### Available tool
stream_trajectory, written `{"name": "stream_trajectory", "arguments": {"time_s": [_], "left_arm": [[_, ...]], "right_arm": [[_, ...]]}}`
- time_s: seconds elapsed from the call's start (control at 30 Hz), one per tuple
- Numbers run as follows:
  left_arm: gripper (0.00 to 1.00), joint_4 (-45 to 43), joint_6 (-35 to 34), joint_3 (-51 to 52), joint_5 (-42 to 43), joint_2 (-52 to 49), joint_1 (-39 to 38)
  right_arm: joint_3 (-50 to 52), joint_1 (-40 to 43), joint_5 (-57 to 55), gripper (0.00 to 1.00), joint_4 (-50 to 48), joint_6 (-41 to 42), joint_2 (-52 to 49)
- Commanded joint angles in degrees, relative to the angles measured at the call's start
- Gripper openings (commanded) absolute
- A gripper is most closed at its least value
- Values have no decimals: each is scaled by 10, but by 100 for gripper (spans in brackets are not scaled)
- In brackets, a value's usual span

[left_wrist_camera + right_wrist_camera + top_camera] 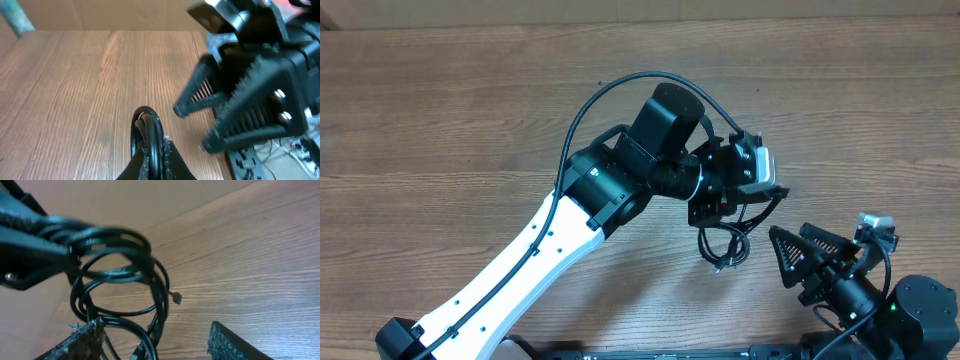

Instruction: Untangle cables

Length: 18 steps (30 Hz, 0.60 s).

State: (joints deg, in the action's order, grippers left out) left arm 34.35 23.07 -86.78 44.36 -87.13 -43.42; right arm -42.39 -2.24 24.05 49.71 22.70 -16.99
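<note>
The overhead looks straight down on the table (440,120); the wrist views, close behind their fingers (85,340), face each other across the cables (135,237), which all three share.

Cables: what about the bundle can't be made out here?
Overhead: the left gripper covers the top of the cables; crossings too small to trace.
Left wrist: only one loop shows; the bottom edge cuts the rest.
Right wrist: blur and the bottom edge hide the lower loops.
</note>
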Motion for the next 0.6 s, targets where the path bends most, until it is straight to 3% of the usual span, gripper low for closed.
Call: {"name": "stream_trajectory", "arguments": {"time_s": [0.0,0.13,0.33,0.57], "left_arm": [[4,-21,-53,-14,57,13,-2],[4,-36,-53,-14,171,13,-2],[4,-37,-53,-15,233,13,-1],[7,-29,-53,-15,337,13,8]], "right_arm": [[0,0,12,65,-3,0,0],[5,0,-11,66,-3,0,0],[35,1,-20,66,-14,0,0],[46,1,-192,70,24,0,0]]}}
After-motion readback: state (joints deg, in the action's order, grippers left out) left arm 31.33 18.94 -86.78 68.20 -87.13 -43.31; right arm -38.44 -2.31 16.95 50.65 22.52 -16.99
